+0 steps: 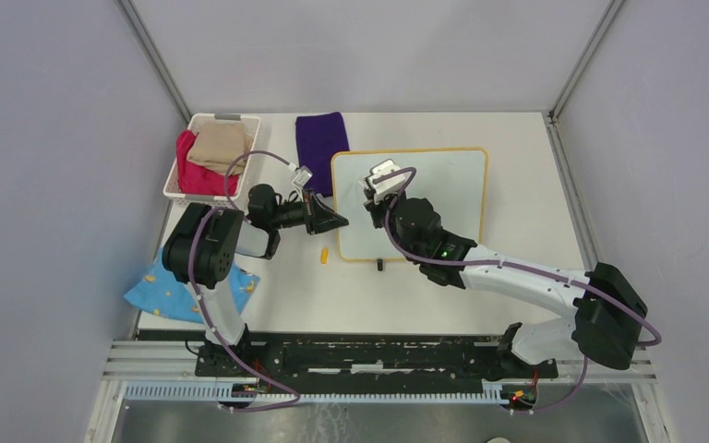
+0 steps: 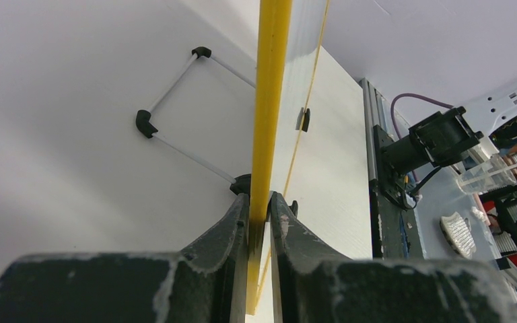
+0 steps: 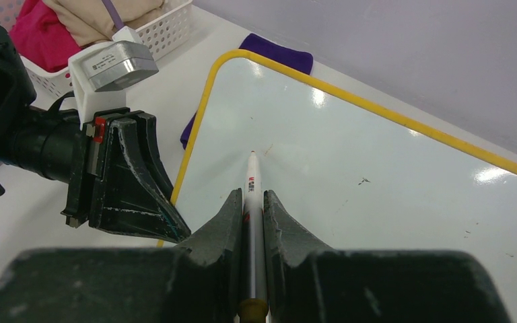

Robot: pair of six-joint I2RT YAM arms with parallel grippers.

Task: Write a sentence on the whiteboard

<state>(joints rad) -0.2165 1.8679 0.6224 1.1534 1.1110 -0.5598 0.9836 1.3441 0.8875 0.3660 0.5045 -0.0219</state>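
from above, one glossy white rectangular whiteboard [image 1: 443,198] with a thin yellow frame stands propped at a slant on the white table [image 1: 425,295], toward the far edge and near its middle. my left gripper [image 1: 337,221] sits at the board's left edge. my right gripper [image 1: 370,201] hangs over the board's left part. one white slatted plastic basket [image 1: 205,118] stands in the far left corner and holds two cloths, one red cloth [image 1: 198,175] and one beige cloth [image 1: 220,146]. one dark purple cloth [image 1: 321,148] lies at the far edge, just beside the board's far left corner. one light blue cloth [image 1: 162,291] with yellow marks lies at the near left edge. one small yellow piece [image 1: 324,255] lies on the table near the board's near left corner.

from my left wrist, my left gripper [image 2: 259,202] is clenched on the whiteboard [image 2: 269,101], with both fingers [image 2: 232,229] pressed against its yellow frame.

from my right wrist, my right gripper [image 3: 252,198] grasps one slim white marker [image 3: 252,178] between its two fingers. the tip points at the whiteboard [image 3: 377,175] near its left edge. i cannot tell whether it touches. my left gripper [image 3: 168,225] bites the frame just beside it. the basket [image 3: 168,30] and the purple cloth [image 3: 279,54] show beyond.
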